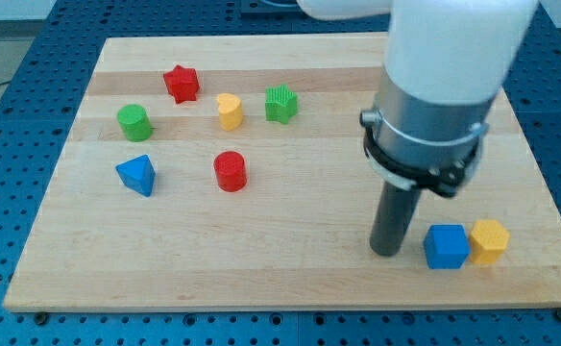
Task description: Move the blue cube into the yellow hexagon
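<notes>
The blue cube [446, 246] lies near the board's lower right. The yellow hexagon [489, 240] stands just to its right, touching it or nearly so. My tip [386, 252] rests on the board just left of the blue cube, with a narrow gap between them. The dark rod rises from the tip into the large white and grey arm body above.
On the wooden board [290, 279] at the view's left stand a red star [181, 84], a yellow heart [229, 111], a green block [280, 104], a green cylinder [134, 122], a blue triangular block [137, 175] and a red cylinder [230, 171]. The board's right edge is close to the hexagon.
</notes>
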